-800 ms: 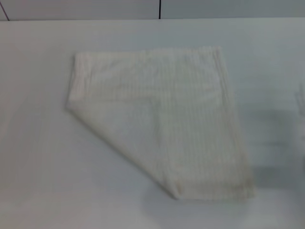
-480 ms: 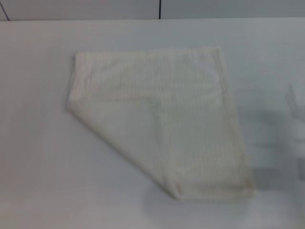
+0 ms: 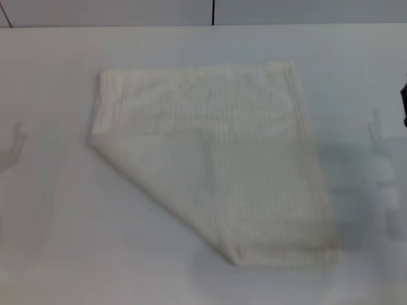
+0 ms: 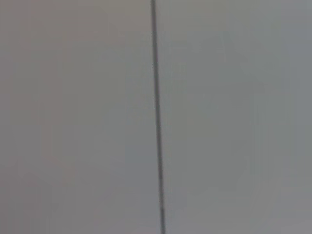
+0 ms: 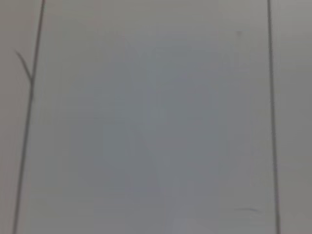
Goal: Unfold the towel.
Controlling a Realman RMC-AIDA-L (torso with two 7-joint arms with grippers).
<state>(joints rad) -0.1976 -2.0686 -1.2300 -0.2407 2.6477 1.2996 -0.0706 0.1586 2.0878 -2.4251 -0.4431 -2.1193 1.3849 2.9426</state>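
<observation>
The towel (image 3: 216, 152) is a cream-white ribbed cloth lying flat in the middle of the white table (image 3: 57, 254) in the head view. Its near left part is folded over, leaving a diagonal edge from the left corner (image 3: 90, 142) to the near corner (image 3: 236, 259). My left gripper (image 3: 11, 149) shows only as a faint blurred shadow or reflection at the left edge, apart from the towel. My right gripper (image 3: 381, 168) shows only as a dark tip at the right edge, well away from the towel. Neither wrist view shows the towel.
The table's far edge meets a grey wall with a dark vertical seam (image 3: 213, 11). The left wrist view shows a plain grey surface with one dark seam (image 4: 157, 117). The right wrist view shows a grey panel between two dark seams (image 5: 29, 117).
Blurred shadows or reflections of both arms have come in at the left and right edges of the head view. The right one has moved closer to the towel. The towel has not moved.
</observation>
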